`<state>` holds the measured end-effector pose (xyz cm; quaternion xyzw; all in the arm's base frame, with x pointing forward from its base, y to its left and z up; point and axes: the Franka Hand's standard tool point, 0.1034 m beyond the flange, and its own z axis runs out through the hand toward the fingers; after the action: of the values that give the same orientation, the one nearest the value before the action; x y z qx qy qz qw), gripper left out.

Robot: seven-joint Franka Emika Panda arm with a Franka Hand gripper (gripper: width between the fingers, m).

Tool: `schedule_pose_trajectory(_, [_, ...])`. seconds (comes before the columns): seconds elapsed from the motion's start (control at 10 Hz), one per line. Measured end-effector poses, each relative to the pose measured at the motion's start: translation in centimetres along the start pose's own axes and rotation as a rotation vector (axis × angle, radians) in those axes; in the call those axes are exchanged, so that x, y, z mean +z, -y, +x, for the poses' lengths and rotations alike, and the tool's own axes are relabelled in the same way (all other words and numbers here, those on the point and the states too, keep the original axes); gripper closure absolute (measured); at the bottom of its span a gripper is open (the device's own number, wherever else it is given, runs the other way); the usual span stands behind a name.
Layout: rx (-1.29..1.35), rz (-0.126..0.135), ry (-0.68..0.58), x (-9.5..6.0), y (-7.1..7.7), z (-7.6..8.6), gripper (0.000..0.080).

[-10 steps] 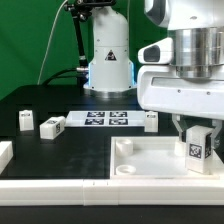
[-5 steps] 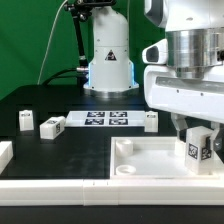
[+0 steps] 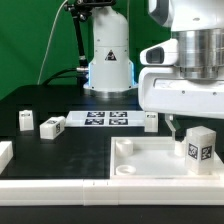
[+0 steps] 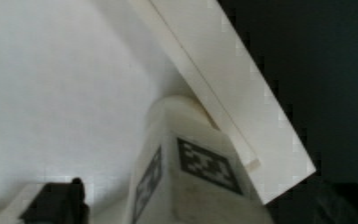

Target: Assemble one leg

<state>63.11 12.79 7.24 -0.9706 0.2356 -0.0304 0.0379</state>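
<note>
From where I'm standing, the leg [image 3: 198,147] stands upright on the big white tray-like piece [image 3: 135,165], at its corner on the exterior view's right, tag faces showing. The gripper [image 3: 177,127] hangs just above and beside it; I can only make out one finger [image 3: 174,126], off the leg's side, w/ nothing in it. The jaws are well open, though it's hard to see (arm body blocks most of it).

Risk as I see it: the leg probably isn't fully seated yet. If the arm drops back off-centre, a finger could clip the top and tip it or knock it out of the hole. The wrist view puts the leg [image 4: 185,165] right by the tray edge [image 4: 229,80], so not much margin. Spare legs [image 3: 52,126] by the marker board [image 3: 108,119] are well apart, no issue.
</note>
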Motion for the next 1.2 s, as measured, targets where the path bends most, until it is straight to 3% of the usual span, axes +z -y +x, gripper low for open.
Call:
schedule_pose_trajectory(0.7, [-0.738,-0.035,-0.001,-0.27,0.18,0.54,0.015])
schedule_pose_trajectory(0.9, [-0.813,-0.036,-0.001,-0.28,0.06,0.65,0.015])
schedule_pose_trajectory(1.0, [-0.81,-0.036,-0.001,-0.28,0.06,0.65,0.0274])
schedule_pose_trajectory(1.1, [-0.81,-0.036,-0.001,-0.28,0.05,0.65,0.0274])
schedule_pose_trajectory(1.2, [-0.81,-0.036,-0.001,-0.28,0.05,0.66,0.0452])
